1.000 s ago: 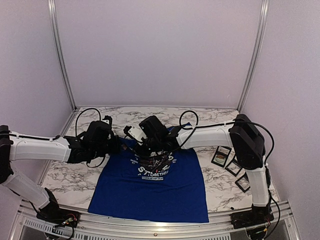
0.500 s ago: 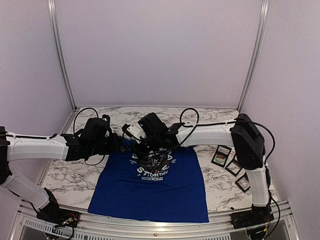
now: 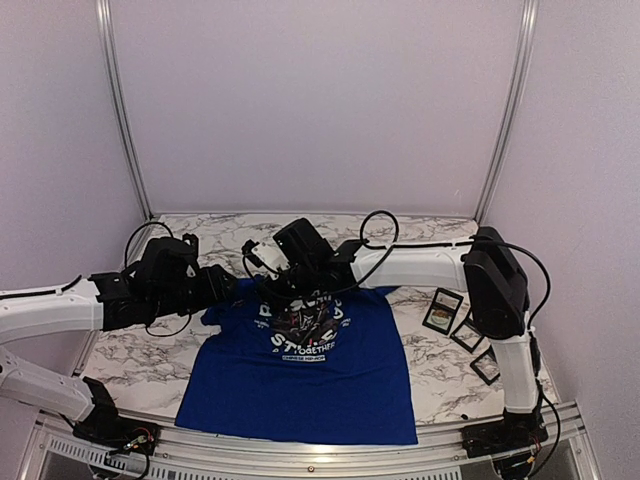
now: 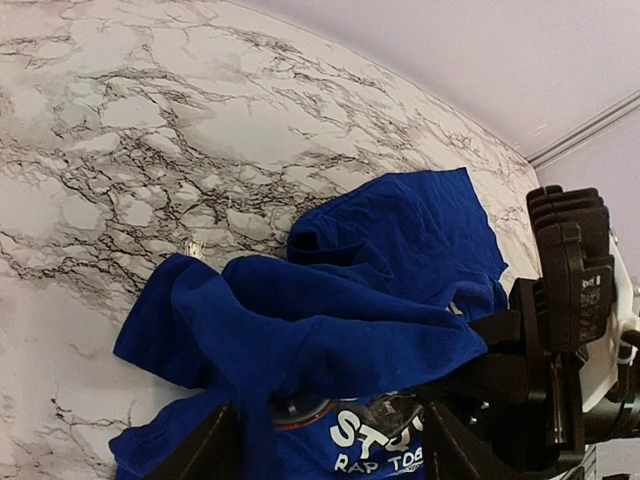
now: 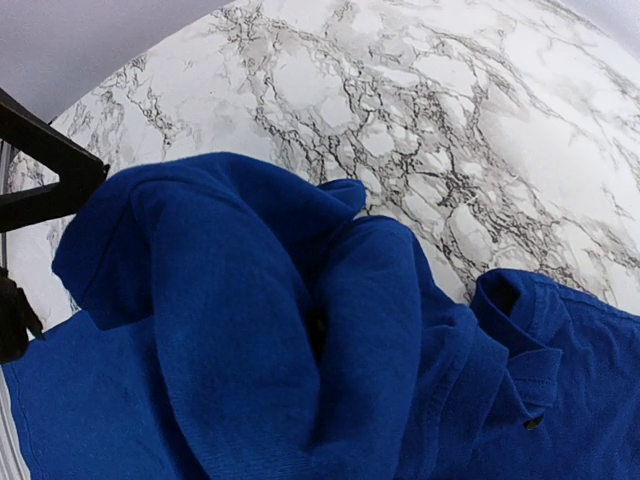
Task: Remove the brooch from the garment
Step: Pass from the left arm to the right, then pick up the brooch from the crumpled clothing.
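Observation:
The garment (image 3: 300, 370), a royal-blue T-shirt with white chest lettering, lies on the marble table (image 3: 130, 345) with its upper part bunched and lifted. My right gripper (image 3: 287, 290) is shut on that bunched fabric; in the right wrist view blue folds (image 5: 250, 330) hide its fingers. My left gripper (image 4: 325, 450) stands open above the shirt's left side, its fingers (image 4: 205, 450) apart with nothing held between them. A round grey thing with a red rim (image 4: 298, 410) peeks from under the raised fold; I cannot tell whether it is the brooch.
Three small dark-framed cards (image 3: 443, 310) (image 3: 468, 333) (image 3: 487, 366) lie on the table at the right, beside the right arm's upright link. Aluminium posts and pale walls close in the back and sides. Cables loop above both wrists.
My left gripper has opened and risen a little, shifting slightly to the left. My right gripper stays shut on the bunched fabric and has shifted slightly toward the back.

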{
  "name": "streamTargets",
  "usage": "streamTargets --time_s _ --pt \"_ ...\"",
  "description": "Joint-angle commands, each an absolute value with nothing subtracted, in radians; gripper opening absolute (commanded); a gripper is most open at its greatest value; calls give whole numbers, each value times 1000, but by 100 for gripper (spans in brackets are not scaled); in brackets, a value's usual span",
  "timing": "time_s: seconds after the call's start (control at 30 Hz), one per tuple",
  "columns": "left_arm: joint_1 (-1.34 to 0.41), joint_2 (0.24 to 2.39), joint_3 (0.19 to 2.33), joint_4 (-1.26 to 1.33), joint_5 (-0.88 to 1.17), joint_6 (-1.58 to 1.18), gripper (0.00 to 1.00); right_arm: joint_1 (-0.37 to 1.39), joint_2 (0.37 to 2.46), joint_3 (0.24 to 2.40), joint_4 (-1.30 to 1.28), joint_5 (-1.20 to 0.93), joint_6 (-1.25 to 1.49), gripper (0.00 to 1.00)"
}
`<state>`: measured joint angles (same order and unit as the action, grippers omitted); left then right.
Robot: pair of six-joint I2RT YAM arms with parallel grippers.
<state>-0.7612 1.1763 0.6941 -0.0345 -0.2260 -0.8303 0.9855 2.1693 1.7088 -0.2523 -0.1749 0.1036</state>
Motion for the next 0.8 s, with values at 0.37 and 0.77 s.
streamTargets --time_s 0.37,0.77 --pt "-768 1151 778 -179 -177 -806 60 938 2197 1759 -290 -175 204 0" --pt "-813 1400 814 126 -22 -902 39 907 2149 1701 -257 -196 262 0"
